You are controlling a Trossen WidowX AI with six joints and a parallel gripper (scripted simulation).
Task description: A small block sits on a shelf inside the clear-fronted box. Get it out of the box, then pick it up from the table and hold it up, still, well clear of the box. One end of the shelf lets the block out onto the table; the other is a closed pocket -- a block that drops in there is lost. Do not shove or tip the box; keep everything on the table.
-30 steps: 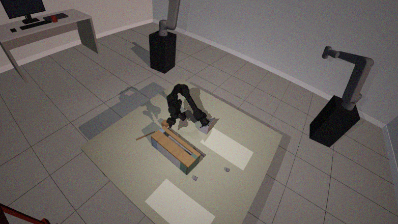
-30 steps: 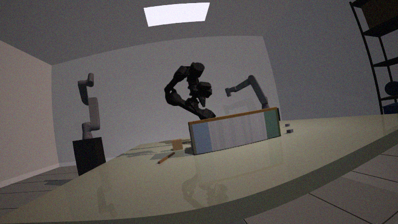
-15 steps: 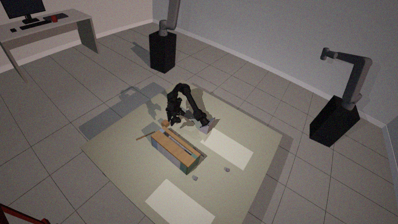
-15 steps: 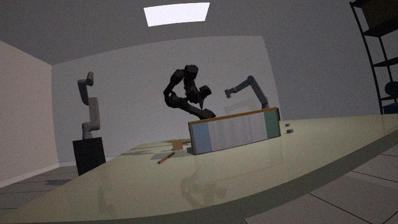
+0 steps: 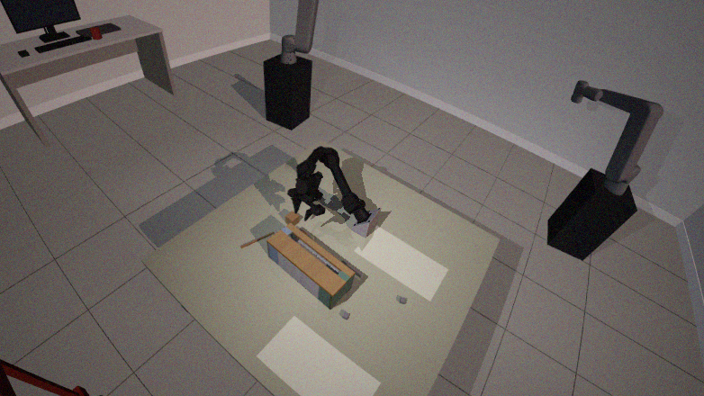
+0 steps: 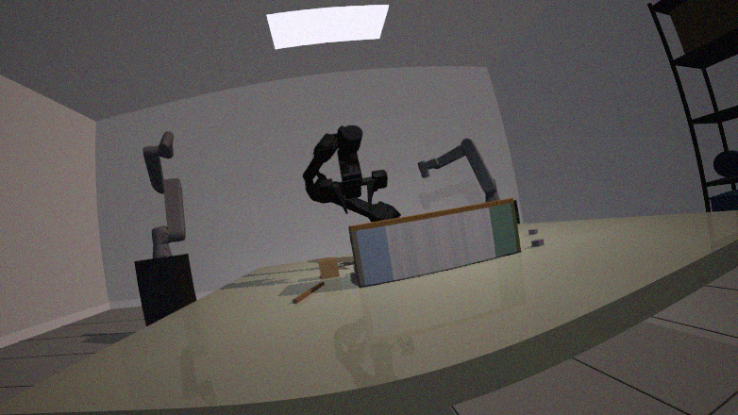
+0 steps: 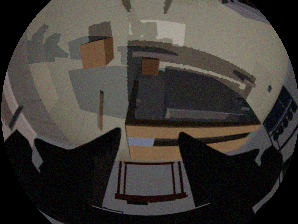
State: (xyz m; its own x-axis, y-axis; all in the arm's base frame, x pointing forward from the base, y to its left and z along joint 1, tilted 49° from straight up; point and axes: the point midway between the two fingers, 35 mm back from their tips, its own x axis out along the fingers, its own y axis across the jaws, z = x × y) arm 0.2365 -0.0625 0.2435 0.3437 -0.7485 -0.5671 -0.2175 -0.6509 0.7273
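Observation:
The box (image 5: 305, 255) (image 6: 438, 247) (image 7: 200, 131) stands upright, with a slotted wooden top, a blue end and a green end. A small brown block (image 7: 150, 66) shows in the wrist view low on the arm's side of the box, towards the blue end; I cannot tell whether it is inside or just outside. The box hides it in the exterior view. A larger orange block (image 5: 292, 218) (image 6: 328, 268) (image 7: 95, 54) sits on the table beyond the blue end. My gripper (image 5: 301, 215) (image 6: 357, 207) (image 7: 150, 134) is open and empty, above table height near the blue end.
A thin orange-brown stick (image 5: 257, 240) (image 6: 309, 292) (image 7: 101, 110) lies on the table off the blue end. Two small grey blocks (image 5: 344, 314) (image 5: 401, 299) lie beyond the green end. The arm's base plate (image 5: 365, 227) is behind the box.

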